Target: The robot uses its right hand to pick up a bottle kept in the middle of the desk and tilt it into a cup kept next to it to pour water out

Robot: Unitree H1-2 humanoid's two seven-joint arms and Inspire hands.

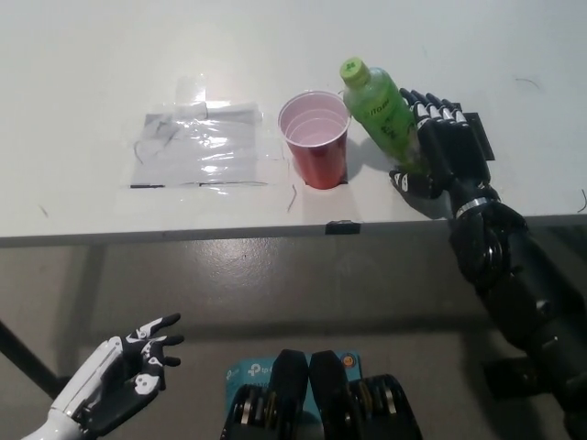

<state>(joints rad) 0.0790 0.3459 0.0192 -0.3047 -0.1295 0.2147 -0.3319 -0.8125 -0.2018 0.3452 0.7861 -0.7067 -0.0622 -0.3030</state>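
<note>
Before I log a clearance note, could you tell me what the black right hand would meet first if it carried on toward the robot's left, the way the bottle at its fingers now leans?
Most likely the red cup: it stands just left of the green bottle at the right hand's fingers, whose cap already nears the cup's rim. Depth is uncertain.
</note>
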